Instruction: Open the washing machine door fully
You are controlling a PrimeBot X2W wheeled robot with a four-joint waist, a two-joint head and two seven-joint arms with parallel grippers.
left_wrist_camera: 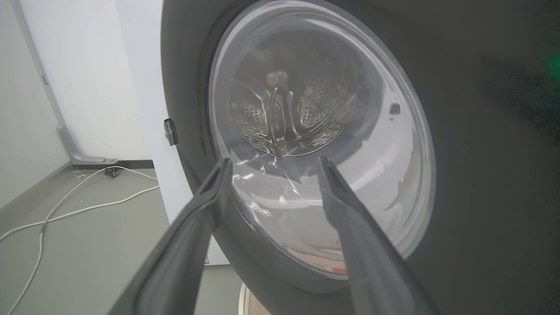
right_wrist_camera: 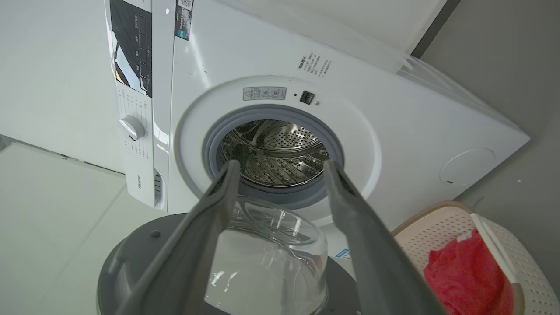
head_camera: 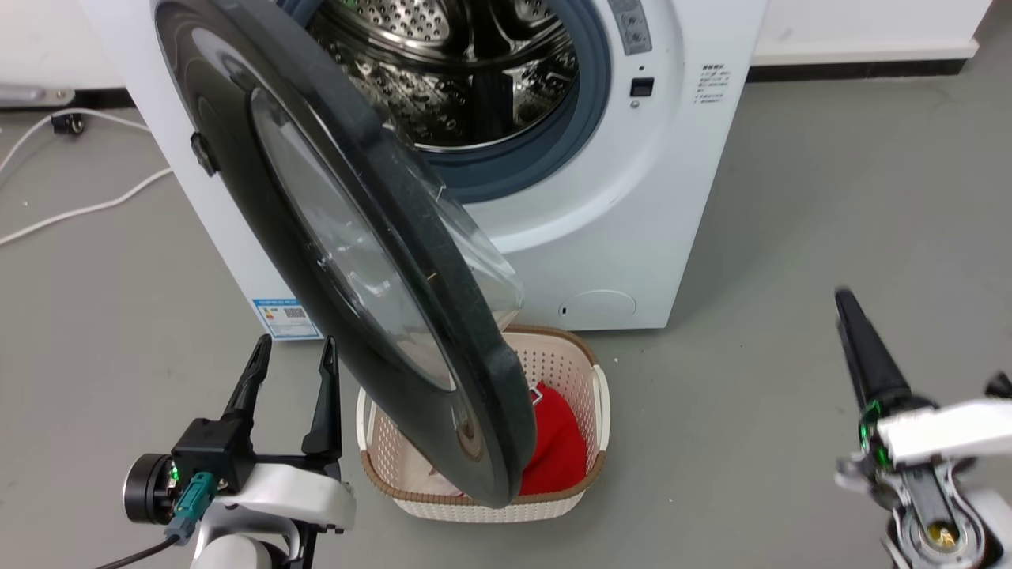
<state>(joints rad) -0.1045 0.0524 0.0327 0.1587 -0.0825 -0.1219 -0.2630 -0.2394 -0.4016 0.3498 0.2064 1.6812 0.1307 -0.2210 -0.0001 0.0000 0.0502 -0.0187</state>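
Observation:
The white washing machine (head_camera: 632, 237) stands ahead with its steel drum (head_camera: 458, 71) exposed. The washing machine door (head_camera: 261, 197), glossy black with a clear bulging window (head_camera: 348, 261), is swung out on its left hinge and juts toward me over a basket. My left gripper (head_camera: 296, 341) is open at the lower left, just beside the door's outer face, with nothing between its fingers. In the left wrist view the left gripper (left_wrist_camera: 274, 161) points at the window (left_wrist_camera: 350, 131). My right gripper (head_camera: 844, 300) is far off at the lower right. In the right wrist view the right gripper (right_wrist_camera: 282, 163) is open, facing the drum (right_wrist_camera: 275, 151) above the glass bowl (right_wrist_camera: 271, 253).
A cream perforated basket (head_camera: 561, 359) holding a red cloth (head_camera: 557, 446) sits on the floor under the door's free edge. White cables (head_camera: 79, 209) trail over the grey floor at the left. A blue label (head_camera: 286, 318) marks the machine's lower left corner.

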